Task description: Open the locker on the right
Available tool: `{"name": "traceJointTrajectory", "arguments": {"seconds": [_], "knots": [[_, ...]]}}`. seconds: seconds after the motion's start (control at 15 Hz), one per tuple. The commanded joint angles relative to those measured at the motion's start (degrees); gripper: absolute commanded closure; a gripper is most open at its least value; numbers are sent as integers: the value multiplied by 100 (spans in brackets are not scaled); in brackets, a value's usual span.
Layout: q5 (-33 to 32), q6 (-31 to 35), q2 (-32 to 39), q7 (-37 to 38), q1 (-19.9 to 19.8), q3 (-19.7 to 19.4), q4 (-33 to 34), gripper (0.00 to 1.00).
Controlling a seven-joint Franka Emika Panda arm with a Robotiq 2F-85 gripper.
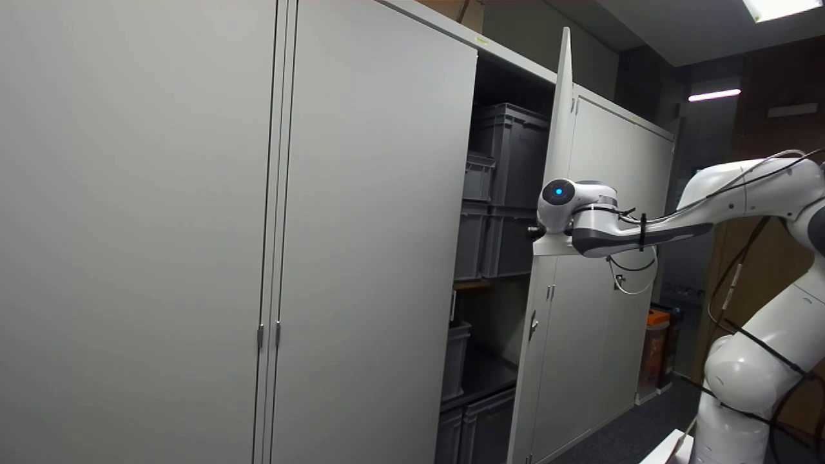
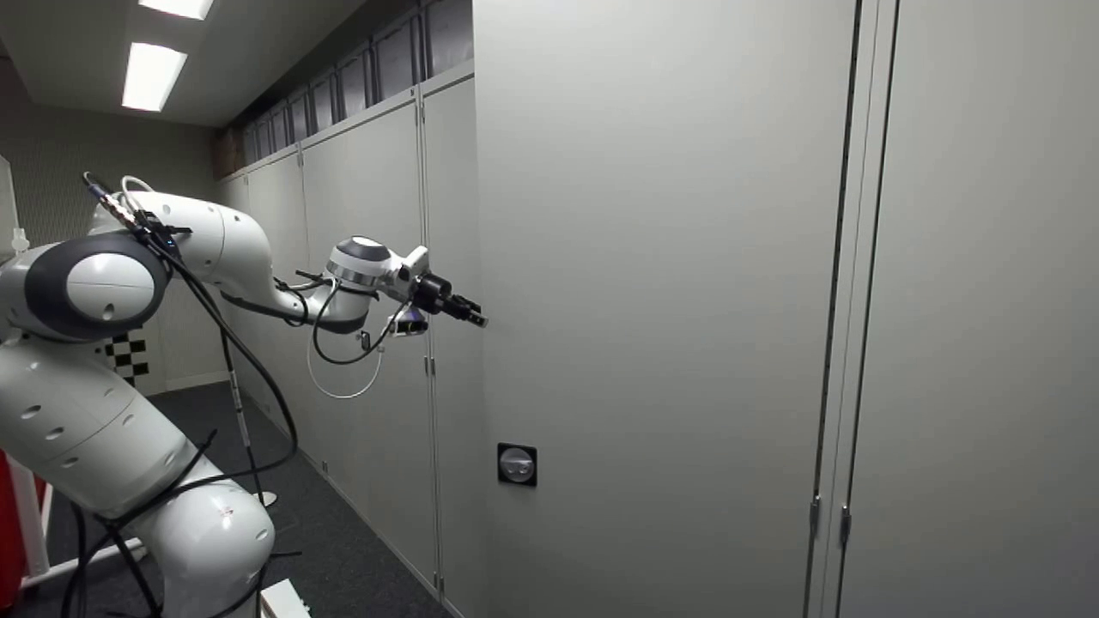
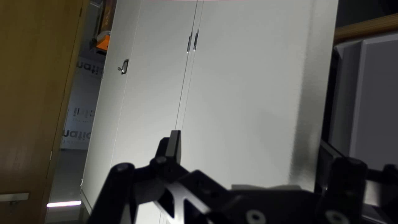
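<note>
- The gripper [image 3: 251,148] has its fingers [image 3: 173,146] wide apart.
- In the wrist view, the free edge of the locker door [image 3: 248,77] shows between them; contact cannot be told.
- Behind it, the locker [image 1: 515,60] stands open.
- Inside, grey bins [image 1: 521,154] are stacked on a wooden-edged shelf [image 1: 472,284]; another bin [image 1: 454,361] stands on the dark shelf [image 1: 482,375] below.

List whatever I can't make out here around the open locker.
Bins in the locker: in an exterior view, their walls hide the contents.
Door: in an exterior view, picture edges cut off its top and bottom; it hides the locker's inside there.
Gripper: in an exterior view, whether it touches the door is too small to tell.
Fine lettering: in the wrist view, too small to read.
</note>
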Motion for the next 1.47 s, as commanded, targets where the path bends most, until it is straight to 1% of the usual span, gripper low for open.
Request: {"name": "traceJointTrajectory", "arguments": {"seconds": [0.0, 1.4], "knots": [[194, -275, -338, -180, -36, -45, -194, 0], [676, -1071, -852, -176, -167, -220, -561, 0]]}}
